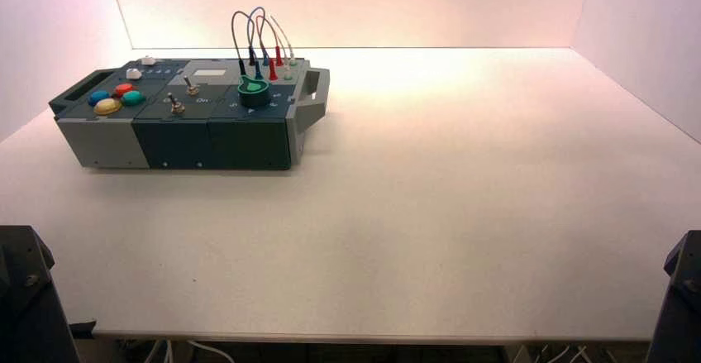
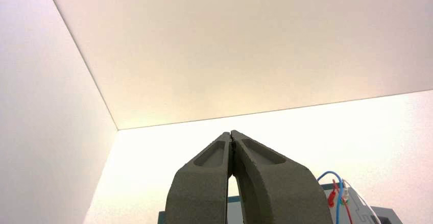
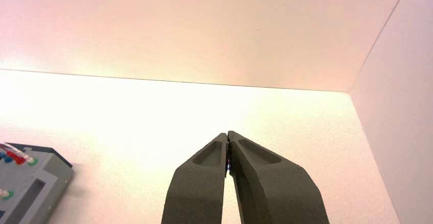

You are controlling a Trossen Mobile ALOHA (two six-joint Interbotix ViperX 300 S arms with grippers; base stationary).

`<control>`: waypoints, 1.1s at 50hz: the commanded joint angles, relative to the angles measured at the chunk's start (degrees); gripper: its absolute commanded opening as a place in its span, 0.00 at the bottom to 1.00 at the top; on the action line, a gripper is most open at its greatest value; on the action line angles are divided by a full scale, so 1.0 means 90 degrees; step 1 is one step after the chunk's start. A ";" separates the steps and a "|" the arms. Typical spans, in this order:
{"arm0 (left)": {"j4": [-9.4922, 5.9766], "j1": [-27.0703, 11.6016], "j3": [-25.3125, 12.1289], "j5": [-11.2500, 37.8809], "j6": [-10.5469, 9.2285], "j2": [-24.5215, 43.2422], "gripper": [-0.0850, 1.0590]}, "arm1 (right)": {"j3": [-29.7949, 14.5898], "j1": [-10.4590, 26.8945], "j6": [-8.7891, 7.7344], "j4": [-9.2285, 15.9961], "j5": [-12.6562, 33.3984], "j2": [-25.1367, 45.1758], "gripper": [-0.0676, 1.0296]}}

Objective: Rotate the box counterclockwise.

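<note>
Pale, nearly white, the table (image 1: 430,231) spreads wide before us, its far part washed bright by light and its near part a warmer, duller cream. We see its straight near edge run from left to right, with loose cables (image 1: 207,350) showing beyond that edge, below the tabletop. Plain walls close the space in: a far wall (image 1: 355,7) tinted pink and peach, a left wall (image 1: 50,40) and a right wall (image 1: 649,40) of cooler lilac white, with thin dark seams where the panels meet.

The box (image 1: 178,115) sits on the far left part of the table, its long side facing us and a soft shadow under it. On its top we make out blue (image 1: 98,97), red (image 1: 123,88), yellow (image 1: 107,107) and green (image 1: 132,97) round buttons toward the left, metal toggle switches (image 1: 177,107) around the middle, and a green knob (image 1: 253,90) toward the right, with looped wires (image 1: 263,28) rising behind it. A grey handle (image 1: 312,98) juts from its right end.

Our left gripper (image 2: 231,133) hangs at the near left, clear of the box, its fingertips together; our right gripper (image 3: 228,133) waits at the near right, its fingertips together too.
</note>
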 commanded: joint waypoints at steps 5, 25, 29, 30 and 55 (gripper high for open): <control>0.0010 0.0010 -0.0166 0.0029 0.0010 -0.0059 0.05 | -0.0205 -0.0039 0.0010 0.0010 0.0029 -0.0049 0.05; 0.0010 0.0010 -0.0459 0.1006 0.0010 -0.0127 0.05 | -0.0469 0.0156 0.0010 0.0010 0.0996 -0.0117 0.04; 0.0020 0.0010 -0.0635 0.1641 0.0020 -0.0156 0.05 | -0.0615 0.0342 -0.0010 0.0000 0.1396 -0.0137 0.04; 0.0020 0.0010 -0.0713 0.1836 0.0020 -0.0156 0.05 | -0.0664 0.0420 -0.0010 0.0010 0.1514 -0.0146 0.04; 0.0176 0.0342 -0.1904 0.5215 0.0977 0.0020 0.05 | -0.1729 0.1943 -0.0264 -0.0020 0.4365 0.0273 0.04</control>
